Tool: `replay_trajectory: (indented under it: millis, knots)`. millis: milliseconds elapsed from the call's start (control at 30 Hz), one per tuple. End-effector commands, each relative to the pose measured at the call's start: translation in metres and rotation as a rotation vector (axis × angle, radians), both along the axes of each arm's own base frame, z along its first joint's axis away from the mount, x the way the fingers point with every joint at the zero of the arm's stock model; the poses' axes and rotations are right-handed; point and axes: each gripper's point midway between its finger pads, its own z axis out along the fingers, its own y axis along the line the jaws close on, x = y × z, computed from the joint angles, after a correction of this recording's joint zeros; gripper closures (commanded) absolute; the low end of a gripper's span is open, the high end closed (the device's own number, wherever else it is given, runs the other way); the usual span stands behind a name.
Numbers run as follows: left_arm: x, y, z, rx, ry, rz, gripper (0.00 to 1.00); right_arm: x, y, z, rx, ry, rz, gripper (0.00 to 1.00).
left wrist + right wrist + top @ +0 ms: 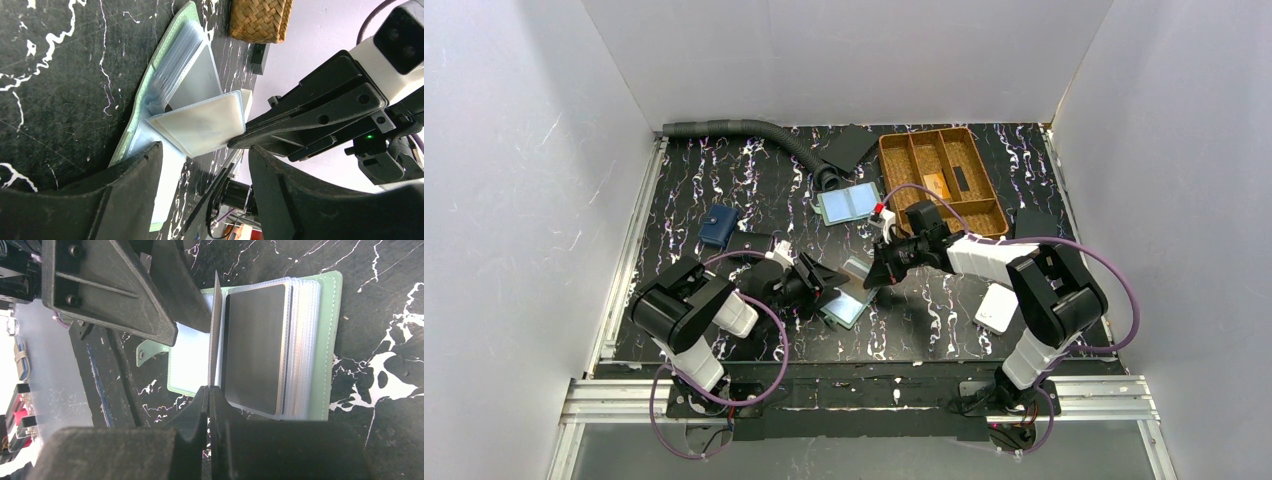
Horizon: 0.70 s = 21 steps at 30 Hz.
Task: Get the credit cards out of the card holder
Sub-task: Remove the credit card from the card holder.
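Toward the 6 o'clock edge of the counter [754, 190], between the two arms, we see the card holder [844, 308] lying open on its green cover [332, 340], its stack of clear sleeves fanned. The right hand [209, 390] has its fingers pressed together on one pale leaf [200, 125] of that stack, which stands lifted off the rest. In the right wrist view the leaf shows edge-on, running toward 12 o'clock from the fingertips. Whether the pinch takes a card or only the plastic around it, we cannot tell. The left hand [205, 149] is spread and holds nothing. It sits at the holder's 9 o'clock side in the top view, one finger over the open panel beside the tab [142, 352]. At 3 o'clock of the lifted leaf, a dark card [255, 345] sits fully seated in the top sleeve. We judge the step in hand to be an early extraction: a leaf is singled out, and no card shows clear of the sleeves. The next move, in our view, calls for the left hand to pin the cover flat while the right draws straight along the sleeve's open end. A pull off that line would likely drag or lift the whole holder.
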Motion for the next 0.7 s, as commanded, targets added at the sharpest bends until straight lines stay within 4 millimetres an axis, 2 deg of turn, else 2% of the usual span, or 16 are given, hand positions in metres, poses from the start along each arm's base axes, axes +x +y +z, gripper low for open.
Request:
replay_trajectory:
  millis: [0,167,300,667]
  knots:
    - [0.002,0.001,0.008,-0.023,-0.041,0.004,0.37,0.002,0.008,0.008,0.015,-0.054,0.040,0.98]
    - [0.004,-0.001,0.011,-0.030,-0.048,-0.001,0.36,-0.008,0.015,0.007,0.008,-0.072,0.092,0.96]
    - [0.003,-0.001,0.009,-0.030,-0.041,-0.004,0.36,-0.016,0.020,0.008,0.009,-0.088,0.134,0.91]
    - [-0.012,0.002,-0.010,-0.017,0.041,-0.028,0.39,-0.038,0.030,0.019,0.068,-0.078,0.230,0.66]
